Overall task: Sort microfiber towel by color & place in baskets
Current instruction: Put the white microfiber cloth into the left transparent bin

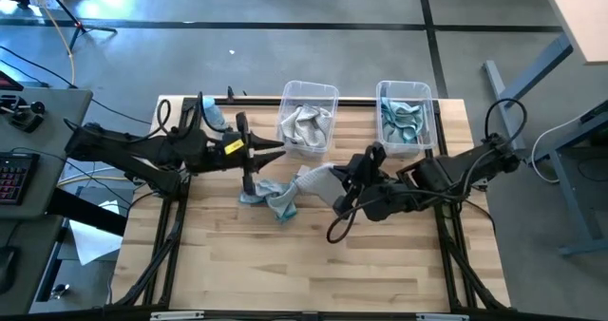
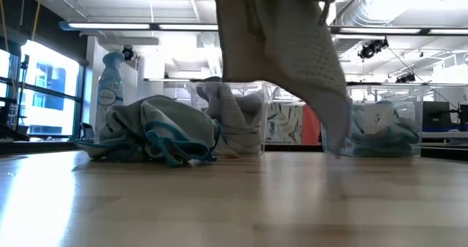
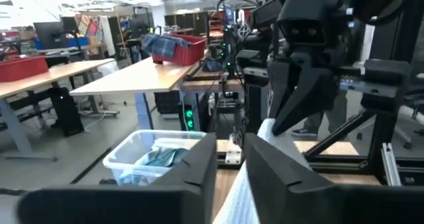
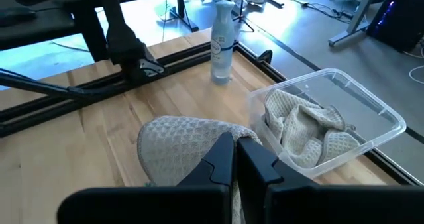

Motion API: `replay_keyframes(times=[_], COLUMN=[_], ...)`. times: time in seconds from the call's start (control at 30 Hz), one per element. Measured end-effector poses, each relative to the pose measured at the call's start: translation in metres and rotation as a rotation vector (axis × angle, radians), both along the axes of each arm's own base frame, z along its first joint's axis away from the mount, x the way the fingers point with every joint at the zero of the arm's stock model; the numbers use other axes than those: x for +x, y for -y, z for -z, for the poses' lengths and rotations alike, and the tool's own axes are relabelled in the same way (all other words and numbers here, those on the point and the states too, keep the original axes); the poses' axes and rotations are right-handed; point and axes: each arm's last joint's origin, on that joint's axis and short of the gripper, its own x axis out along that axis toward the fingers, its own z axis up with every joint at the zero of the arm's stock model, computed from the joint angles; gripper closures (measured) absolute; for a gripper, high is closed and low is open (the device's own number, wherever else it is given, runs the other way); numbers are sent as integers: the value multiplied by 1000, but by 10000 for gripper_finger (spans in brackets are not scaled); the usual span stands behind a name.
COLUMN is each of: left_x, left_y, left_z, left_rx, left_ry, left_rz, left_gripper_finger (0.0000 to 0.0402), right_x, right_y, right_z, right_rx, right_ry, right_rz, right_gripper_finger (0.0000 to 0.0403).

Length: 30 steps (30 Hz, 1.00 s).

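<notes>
A pale grey microfiber towel hangs from my right gripper, which is shut on it over the middle of the table. In the low view the towel hangs from above. My left gripper stands open, level and raised, left of the towel, which shows beyond the gap between its fingers. A heap of light blue-teal and grey towels lies on the table below. At the far edge stand two clear baskets. The left one holds grey towels and the right one holds teal towels. My right gripper pinches a bunched upper part of the grey towel between its two fingers, coming slanting down from the table's right. One layer or several, I cannot tell. The towel hangs slack below the fingers, its lowest corner near the table top.
A spray bottle stands at the far left of the table, left of the baskets. Bare wood fills the table's near half. Desks, chairs and frames stand in the room beyond.
</notes>
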Motion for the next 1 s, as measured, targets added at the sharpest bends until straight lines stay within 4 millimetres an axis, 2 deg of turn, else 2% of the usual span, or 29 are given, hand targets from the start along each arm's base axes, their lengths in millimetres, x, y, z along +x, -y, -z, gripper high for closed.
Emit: replay_keyframes(times=[0.13,0.27,0.47,0.6,0.77,1.0], left_x=[6,9,8,2,-11,-36], left_y=[0,0,0,-2,-5,-10], left_z=[1,4,9,14,17,21], left_rx=[-8,-5,-26,-89,-108,-149], left_ry=[20,5,-41,-98,-172,-185], left_rz=[-27,-48,-62,-92,-106,-145], left_gripper_finger=[288,265,263,298,389,399], right_x=[0,3,20,33,42,28], right_y=[1,7,42,75,121,178], right_z=[0,-1,-6,-11,-28,-80], right_rx=[-6,-65,-94,-75,-109,-234], right_ry=[-7,-20,-29,-12,64,256], right_rz=[-1,14,-5,-42,-119,-130], right_gripper_finger=[402,402,403,403,403,403])
